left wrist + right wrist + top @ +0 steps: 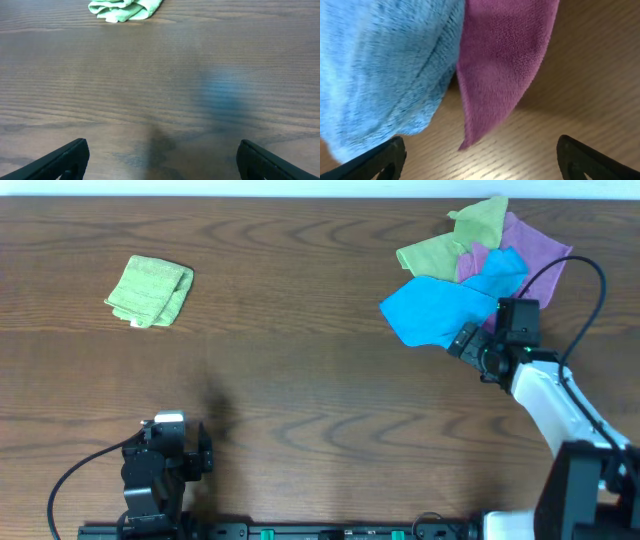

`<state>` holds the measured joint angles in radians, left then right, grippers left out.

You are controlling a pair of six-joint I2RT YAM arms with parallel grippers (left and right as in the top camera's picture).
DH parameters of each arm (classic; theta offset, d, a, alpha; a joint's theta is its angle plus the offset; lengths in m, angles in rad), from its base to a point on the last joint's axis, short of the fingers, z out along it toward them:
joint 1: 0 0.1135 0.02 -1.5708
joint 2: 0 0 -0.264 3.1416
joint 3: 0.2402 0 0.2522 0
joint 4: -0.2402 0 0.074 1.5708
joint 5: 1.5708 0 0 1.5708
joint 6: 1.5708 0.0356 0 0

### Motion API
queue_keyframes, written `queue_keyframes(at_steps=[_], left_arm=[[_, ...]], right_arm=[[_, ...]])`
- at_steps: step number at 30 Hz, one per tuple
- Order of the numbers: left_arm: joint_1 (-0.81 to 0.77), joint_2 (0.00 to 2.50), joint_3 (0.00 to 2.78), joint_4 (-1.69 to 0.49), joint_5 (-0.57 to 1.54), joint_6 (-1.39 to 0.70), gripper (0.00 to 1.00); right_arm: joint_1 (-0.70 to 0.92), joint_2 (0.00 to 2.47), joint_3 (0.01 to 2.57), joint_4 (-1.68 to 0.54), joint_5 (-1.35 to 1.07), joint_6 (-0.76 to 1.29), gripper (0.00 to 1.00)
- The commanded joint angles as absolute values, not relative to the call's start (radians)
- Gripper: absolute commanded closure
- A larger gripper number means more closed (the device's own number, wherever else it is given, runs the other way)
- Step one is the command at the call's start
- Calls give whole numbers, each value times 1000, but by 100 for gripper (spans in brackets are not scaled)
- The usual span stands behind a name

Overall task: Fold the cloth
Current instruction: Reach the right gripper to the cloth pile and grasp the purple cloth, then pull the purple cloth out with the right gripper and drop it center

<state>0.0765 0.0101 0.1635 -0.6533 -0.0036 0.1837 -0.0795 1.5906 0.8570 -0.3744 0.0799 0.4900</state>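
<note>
A pile of unfolded cloths lies at the far right of the table: a blue cloth [440, 308] in front, a purple cloth [535, 248] behind it and a green cloth [450, 245] at the back. My right gripper [478, 340] is open and empty at the pile's near edge. In the right wrist view the blue cloth [380, 65] and a corner of the purple cloth [505, 55] hang just ahead of the open fingers [480, 160]. A folded green cloth [150, 290] lies at the far left; it also shows in the left wrist view [125, 7]. My left gripper [160, 160] is open and empty near the front edge.
The wooden table [300, 380] runs under everything. A black cable [585, 270] loops over the right arm beside the pile. The left arm's base [160, 470] stands at the front left.
</note>
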Motion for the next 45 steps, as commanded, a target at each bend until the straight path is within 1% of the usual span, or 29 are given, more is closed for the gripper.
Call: queue_keyframes(at_steps=[1,2,3,6,8,9,12,13,15,16,22,25,27,29,35,38,45], left_arm=[[72,4,155,-654,-7,176,5],[72,4,155,-654,-7,176,5],[72,4,155,-654,-7,176,5],[72,4,155,-654,-7,176,5],[72,4,155,-654,-7,176,5],[72,4,155,-654,-7,176,4],[72,4,155,-654,-7,176,5],[72,4,155,-654,-7,176,5],[72,4,155,-654,-7,176,5],[72,4,155,-654,-7,176,5],[72,4,155,-654,-7,176,5],[72,4,155,-654,-7,176,5],[72,4,155,-654,-7,176,5],[72,4,155,-654,-7,176,5],[72,4,155,-654,-7,176,5],[72,4,155,-654,-7,176,5],[72,4,155,-654,-7,176,5]], right_arm=[[-88,1621,874,-353,116,477,20],[-88,1625,874,-346,129,477,30],[-88,1628,874,-339,142,477,38],[-91,1628,874,-327,179,477,55],[-99,1630,874,-327,193,477,57],[-102,1633,874,-327,202,477,61],[-114,1644,874,-329,203,477,68],[-117,1650,874,-329,203,477,73],[-119,1665,874,-331,202,477,96],[-118,1671,874,-333,202,477,98],[-118,1674,880,-346,114,477,99],[-118,1641,916,-432,102,493,99],[-118,1612,970,-540,139,534,99],[-118,1565,1059,-701,202,594,99],[-118,1427,1272,-953,314,646,99],[-118,1345,1391,-1037,371,661,99],[-118,1213,1614,-1114,370,656,99]])
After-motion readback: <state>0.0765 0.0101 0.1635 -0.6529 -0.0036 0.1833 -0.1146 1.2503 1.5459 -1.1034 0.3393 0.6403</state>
